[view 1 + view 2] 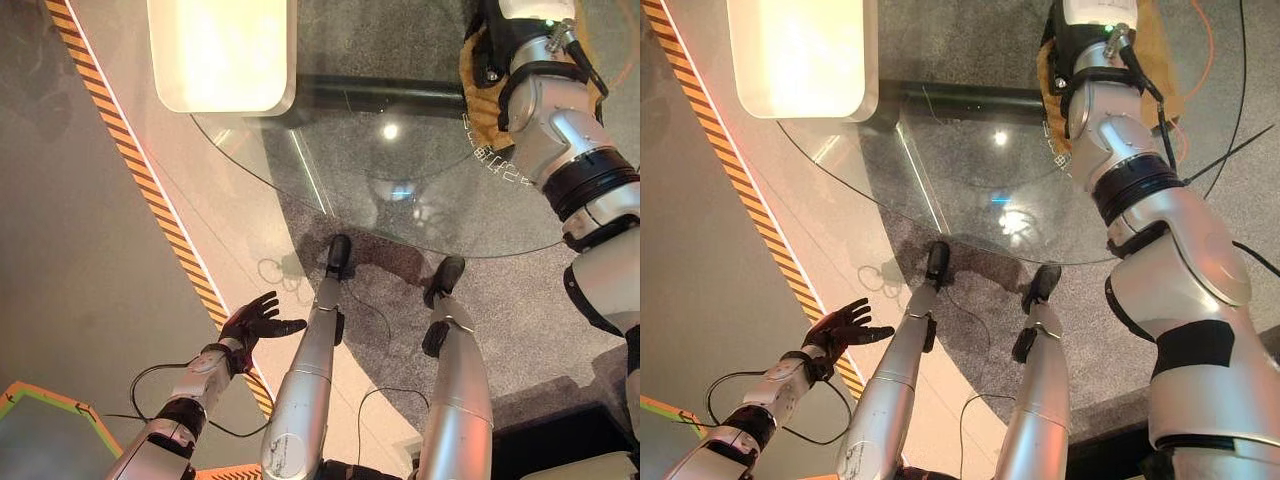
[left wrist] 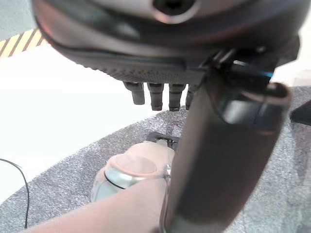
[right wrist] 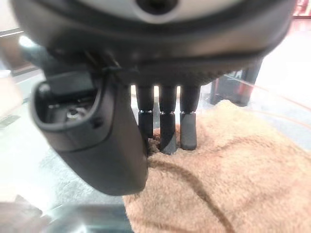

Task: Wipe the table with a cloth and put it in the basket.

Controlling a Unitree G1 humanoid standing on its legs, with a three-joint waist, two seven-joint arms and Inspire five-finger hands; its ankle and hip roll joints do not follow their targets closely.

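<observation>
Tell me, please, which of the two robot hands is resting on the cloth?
The right robot hand: its fingers press the tan cloth on the glass table. The left robot hand hangs open over the floor.

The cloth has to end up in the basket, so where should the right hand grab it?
The brown cloth lies flat on the glass table under the right hand. Probably best pinched from above at the fold by the fingertips, gathering pile.

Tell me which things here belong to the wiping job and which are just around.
Job:
brown cloth on the table
round glass table
right hand, fingers straight, pressing on the cloth

Just around:
left hand, open, low beside the table
striped floor tape
</observation>
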